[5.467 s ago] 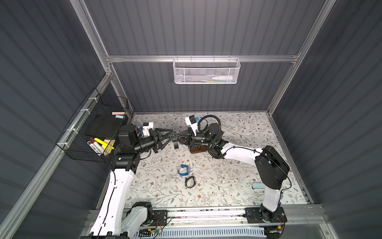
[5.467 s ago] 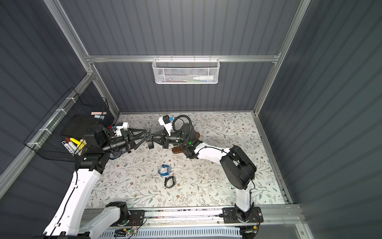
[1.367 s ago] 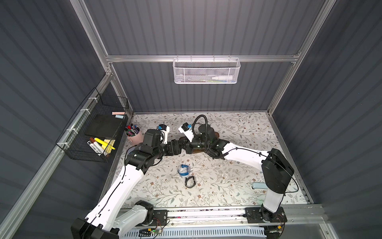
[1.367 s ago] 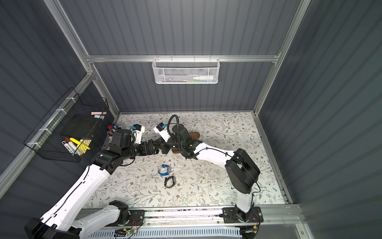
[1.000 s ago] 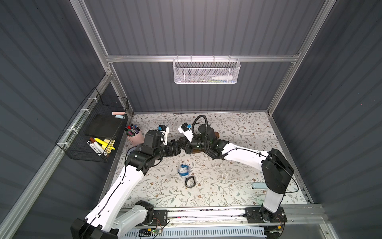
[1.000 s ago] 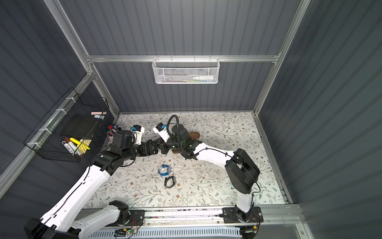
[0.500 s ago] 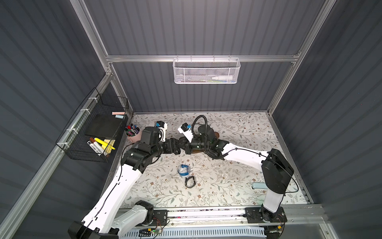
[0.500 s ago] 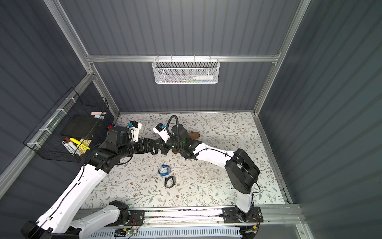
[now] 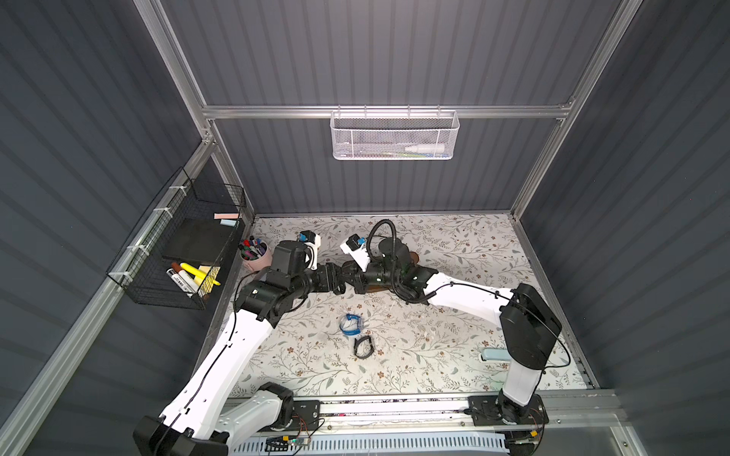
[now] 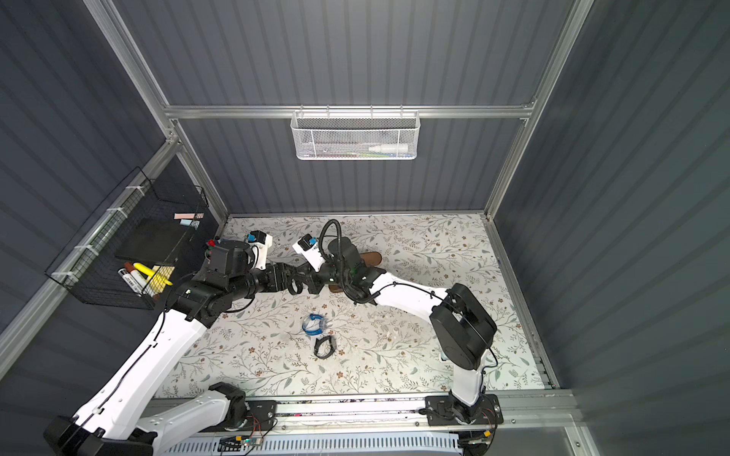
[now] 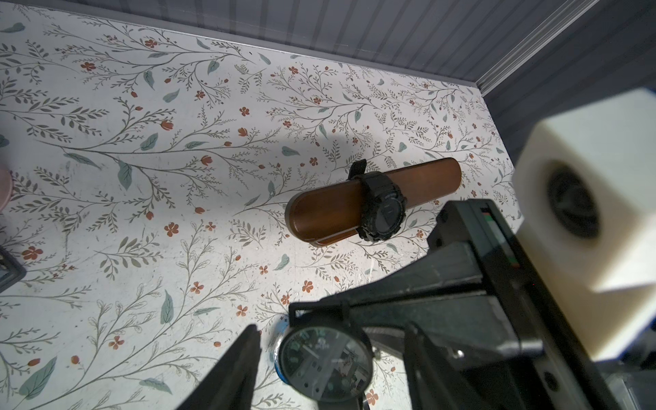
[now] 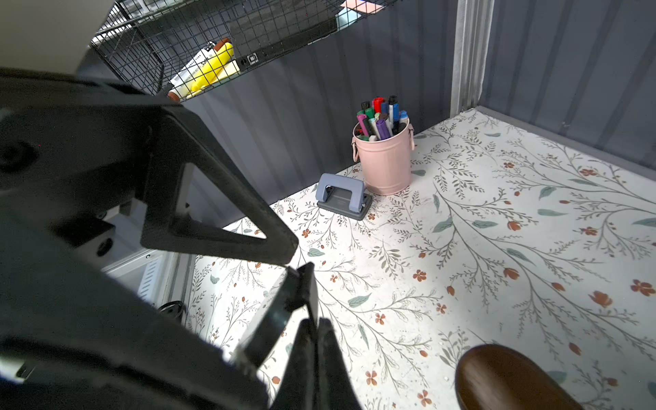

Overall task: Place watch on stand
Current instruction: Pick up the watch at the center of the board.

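Above the table's back left part, my two grippers meet tip to tip. My right gripper [image 12: 314, 321] is shut on the strap of a round black-faced watch [image 11: 324, 358], held in the air. My left gripper [image 11: 332, 330] is open, one finger [image 11: 245, 355] on each side of the watch face with gaps showing. In both top views the watch [image 10: 294, 285] hangs between the grippers. The brown wooden stand [image 11: 319, 216] stands behind them with another black watch [image 11: 381, 209] strapped round its bar. In a top view my right arm covers most of the stand [image 10: 371, 258].
A blue watch [image 9: 350, 324] and a black band [image 9: 364, 349] lie on the floral table. A pink cup of markers [image 12: 385, 156] and a grey hole punch [image 12: 342, 197] stand at the back left corner. A black wire basket [image 9: 177, 252] hangs on the left wall.
My left arm's wrist has come down, and its jaws have widened a little round the watch. The right gripper has kept its hold but come down.
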Available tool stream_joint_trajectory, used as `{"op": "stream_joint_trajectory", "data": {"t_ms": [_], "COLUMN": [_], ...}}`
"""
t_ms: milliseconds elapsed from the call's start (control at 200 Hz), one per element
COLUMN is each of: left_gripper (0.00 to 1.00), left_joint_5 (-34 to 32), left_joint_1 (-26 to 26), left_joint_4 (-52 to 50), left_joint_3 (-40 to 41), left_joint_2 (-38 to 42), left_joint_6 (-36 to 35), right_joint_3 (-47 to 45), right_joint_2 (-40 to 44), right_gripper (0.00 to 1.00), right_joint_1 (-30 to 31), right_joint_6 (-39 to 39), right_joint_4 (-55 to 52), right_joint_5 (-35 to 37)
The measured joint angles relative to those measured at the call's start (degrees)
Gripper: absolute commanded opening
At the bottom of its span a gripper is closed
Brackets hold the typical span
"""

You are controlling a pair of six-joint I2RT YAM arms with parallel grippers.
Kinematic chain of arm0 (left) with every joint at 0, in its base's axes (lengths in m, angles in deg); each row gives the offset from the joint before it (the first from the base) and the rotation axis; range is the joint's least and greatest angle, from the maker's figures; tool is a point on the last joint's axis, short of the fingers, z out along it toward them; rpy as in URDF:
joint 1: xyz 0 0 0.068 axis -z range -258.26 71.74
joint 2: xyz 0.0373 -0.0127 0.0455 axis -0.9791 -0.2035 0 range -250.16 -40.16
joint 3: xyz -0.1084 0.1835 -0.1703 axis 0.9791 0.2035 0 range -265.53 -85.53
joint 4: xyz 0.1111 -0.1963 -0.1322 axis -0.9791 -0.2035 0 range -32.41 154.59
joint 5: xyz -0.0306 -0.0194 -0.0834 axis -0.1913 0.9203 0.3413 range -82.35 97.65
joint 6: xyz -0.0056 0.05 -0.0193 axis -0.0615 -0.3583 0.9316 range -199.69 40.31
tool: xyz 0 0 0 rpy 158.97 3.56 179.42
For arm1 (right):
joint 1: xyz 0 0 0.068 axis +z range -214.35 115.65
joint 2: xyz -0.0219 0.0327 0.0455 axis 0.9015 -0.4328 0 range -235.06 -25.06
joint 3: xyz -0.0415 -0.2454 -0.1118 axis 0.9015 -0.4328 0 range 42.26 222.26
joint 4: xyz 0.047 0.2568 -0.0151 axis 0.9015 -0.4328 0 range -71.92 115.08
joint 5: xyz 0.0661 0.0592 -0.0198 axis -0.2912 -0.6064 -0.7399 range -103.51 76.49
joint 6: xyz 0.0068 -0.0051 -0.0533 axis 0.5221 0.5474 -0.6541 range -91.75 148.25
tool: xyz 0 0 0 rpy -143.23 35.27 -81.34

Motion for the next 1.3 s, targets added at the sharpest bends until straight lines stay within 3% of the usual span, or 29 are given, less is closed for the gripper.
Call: {"op": "stream_joint_trajectory", "data": {"t_ms": [570, 945, 1301], "left_gripper": [0.55, 0.56, 0.45], "left_joint_5": [0.6, 2.5, 3.5], "left_joint_1": [0.0, 0.0, 0.0], "left_joint_4": [0.7, 1.5, 2.8], "left_joint_3": [1.4, 2.1, 3.1], "left_joint_2": [0.0, 0.0, -0.1], "left_joint_6": [0.5, 1.3, 1.7], "right_joint_3": [0.0, 0.0, 0.0], "right_joint_2": [0.0, 0.0, 0.0], "right_gripper": [0.0, 0.0, 0.0], "right_joint_1": [-0.1, -0.2, -0.3], "right_joint_6": [0.0, 0.1, 0.1], "right_joint_4": [-0.1, 0.1, 1.2], "right_joint_5": [0.3, 0.5, 0.4]}}
